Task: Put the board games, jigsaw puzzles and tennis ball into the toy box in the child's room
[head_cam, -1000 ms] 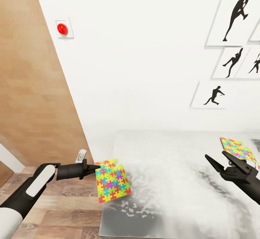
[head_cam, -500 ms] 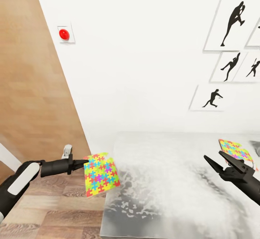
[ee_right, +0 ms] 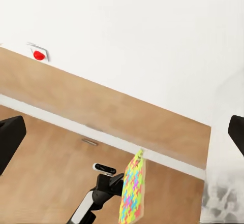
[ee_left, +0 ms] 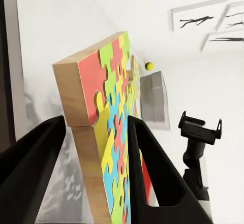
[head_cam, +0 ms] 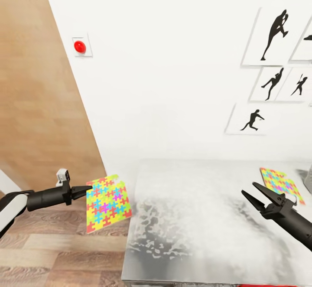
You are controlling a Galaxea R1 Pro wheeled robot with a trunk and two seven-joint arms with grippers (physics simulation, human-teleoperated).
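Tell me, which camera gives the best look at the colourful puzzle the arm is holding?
The head view: the held jigsaw puzzle shows its whole face, pinched at one edge by the left gripper. The left wrist view shows its wooden thickness close up; the right wrist view shows it small, edge-on.

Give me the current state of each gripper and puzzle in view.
Left gripper: shut on the held multicoloured jigsaw puzzle.
Held multicoloured jigsaw puzzle: gripped by one edge, hanging tilted over the wooden floor beside the table.
Right gripper: open, holding nothing.
Second multicoloured jigsaw puzzle: lying flat on the grey marbled table.
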